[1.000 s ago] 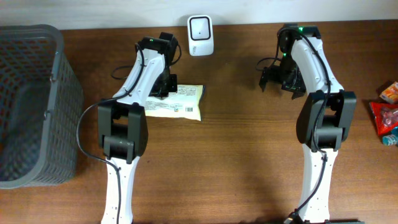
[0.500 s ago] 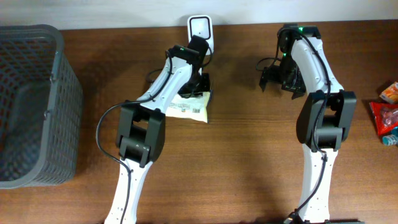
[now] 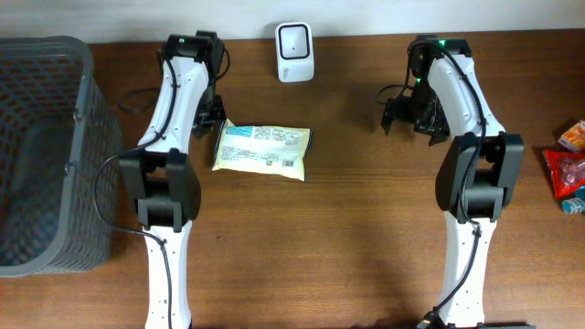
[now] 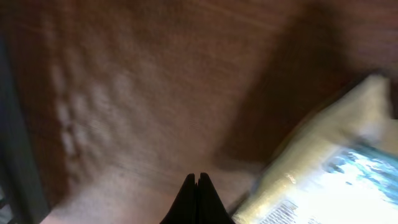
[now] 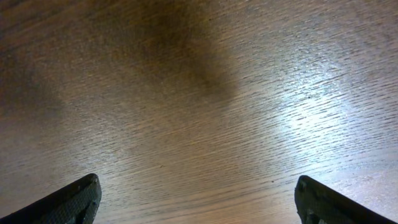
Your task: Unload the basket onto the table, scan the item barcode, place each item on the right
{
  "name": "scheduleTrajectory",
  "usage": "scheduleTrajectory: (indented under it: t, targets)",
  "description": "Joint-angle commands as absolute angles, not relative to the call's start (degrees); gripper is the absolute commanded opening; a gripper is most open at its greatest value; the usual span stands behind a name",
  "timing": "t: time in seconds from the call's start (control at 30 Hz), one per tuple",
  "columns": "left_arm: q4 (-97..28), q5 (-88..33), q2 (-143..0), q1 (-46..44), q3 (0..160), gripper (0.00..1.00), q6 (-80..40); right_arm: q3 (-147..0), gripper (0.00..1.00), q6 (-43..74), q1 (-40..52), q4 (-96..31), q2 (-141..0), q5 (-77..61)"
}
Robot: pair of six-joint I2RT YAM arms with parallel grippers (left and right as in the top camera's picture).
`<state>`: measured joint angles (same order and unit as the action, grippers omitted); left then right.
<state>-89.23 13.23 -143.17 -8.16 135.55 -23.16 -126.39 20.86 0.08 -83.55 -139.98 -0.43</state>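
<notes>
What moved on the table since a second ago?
The left gripper swung right toward the scanner, then back left. It is now shut and empty beside the left end of the yellow packet, which lies about where it began. The right gripper, open, the scanner and the basket stayed put.

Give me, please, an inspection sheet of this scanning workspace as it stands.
Surface: brown wooden table, no spills seen.
Job's things: white barcode scanner upright at the far edge; yellow plastic snack packet lying flat before it, apart.
Clutter: red and orange packets at the right edge.
Grippers: left gripper shut, empty, beside the packet; right gripper open over bare wood.
Cables: black cable along the left arm.
Surroundings: grey mesh basket at left.
</notes>
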Motion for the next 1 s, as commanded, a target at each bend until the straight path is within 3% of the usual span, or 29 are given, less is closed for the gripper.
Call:
scheduleTrajectory:
  t: [0.0, 0.13, 0.43, 0.5, 0.87, 0.97]
  targets:
    - [-84.23, 13.30, -143.68, -7.99, 128.25, 0.00, -22.63, -127.24, 0.98, 21.34, -0.03, -83.53, -139.33, 0.30]
    - [-82.94, -2.37, -143.68, -8.60, 125.80, 0.00, -22.20, -127.24, 0.98, 21.34, -0.01, -83.53, -139.33, 0.30]
    - [-83.13, -9.89, -143.68, -11.86, 125.82, 0.00, -22.26, -127.24, 0.98, 21.34, -0.01, -83.53, -139.33, 0.30]
    - [-83.02, -16.73, -143.68, -11.84, 125.82, 0.00, -22.24, -127.24, 0.99, 21.34, -0.03, -83.53, -139.33, 0.30]
    - [-87.92, -17.58, -143.65, -12.05, 133.60, 0.00, -18.28, -127.24, 0.98, 21.34, -0.05, -83.53, -139.33, 0.30]
    - [-93.08, -9.02, -143.65, -11.84, 143.94, 0.00, -18.28, -127.24, 0.98, 21.34, -0.05, -83.53, -139.33, 0.30]
